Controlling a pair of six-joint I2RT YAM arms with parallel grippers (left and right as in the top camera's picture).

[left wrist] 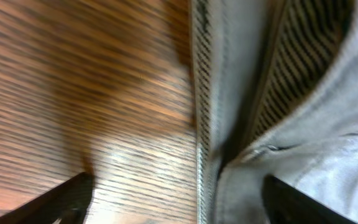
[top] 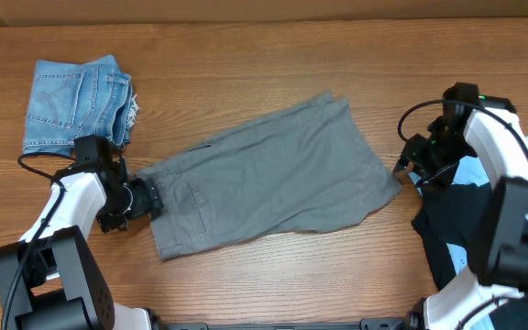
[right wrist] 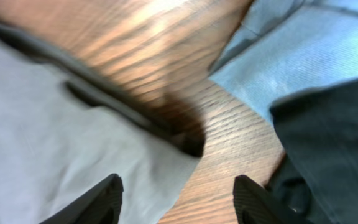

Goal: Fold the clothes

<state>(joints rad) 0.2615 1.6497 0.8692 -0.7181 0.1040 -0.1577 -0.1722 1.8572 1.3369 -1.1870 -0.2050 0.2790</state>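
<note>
Both claws are standing wide open at opposite ends of the grey shorts point(top: 273, 179), gripping nothing.

The left gripper point(top: 149, 198) is sitting at the waistband end, near left on the table point(top: 246, 55). Its fingers point(left wrist: 73, 194) are spreading apart, with the seamed waistband edge lying between them. The right gripper point(top: 409, 165) is hanging released over the hem corner at the right, beside a light-blue shirt point(right wrist: 316, 56) and a black garment point(right wrist: 328, 137). Both wrist views are coming out blurred, so whether any finger is touching cloth cannot be told. The shorts are lying flat and slanted across the middle, mildly creased. Denim shorts point(top: 76, 96) are resting far left.
</note>
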